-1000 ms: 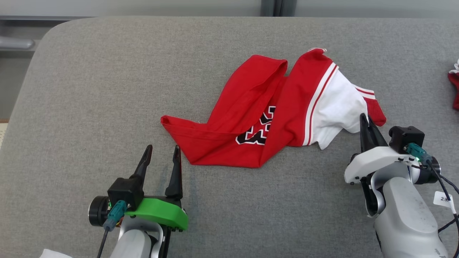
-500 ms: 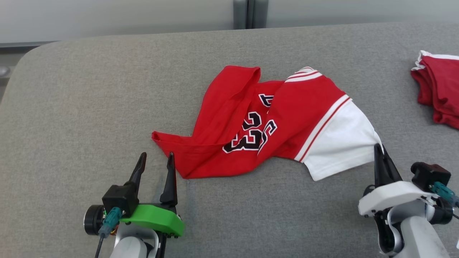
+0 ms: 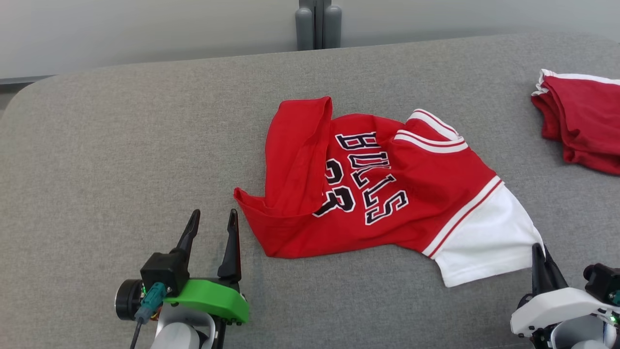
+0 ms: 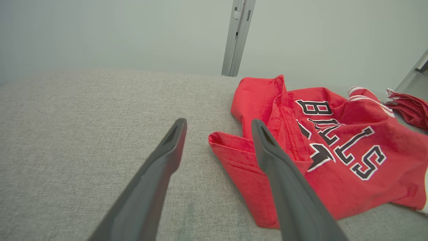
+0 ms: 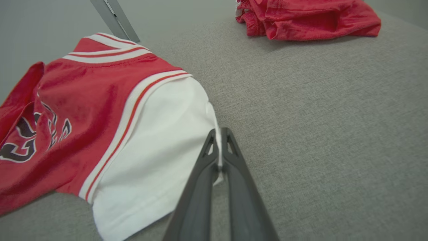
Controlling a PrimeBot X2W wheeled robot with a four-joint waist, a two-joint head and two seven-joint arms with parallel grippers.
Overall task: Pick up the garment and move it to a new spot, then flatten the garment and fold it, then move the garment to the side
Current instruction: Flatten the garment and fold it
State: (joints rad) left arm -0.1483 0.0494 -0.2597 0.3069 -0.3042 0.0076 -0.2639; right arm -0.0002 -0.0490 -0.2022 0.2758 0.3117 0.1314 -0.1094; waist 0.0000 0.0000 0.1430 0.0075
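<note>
Your right claw (image 5: pixel 219 134) clenches the garment's (image 3: pixel 387 194) white corner, the pinch plainest in its wrist view; your left claw (image 3: pixel 214 213) stands released, the garment just right of it.

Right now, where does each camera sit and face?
Head view: from the head, down onto the jersey and gray surface; left gripper, right gripper at bottom.
Left wrist view: along the open left gripper toward the jersey's red hem.
Right wrist view: along the right gripper, shut on the white sleeve.
All share the jersey.
</note>
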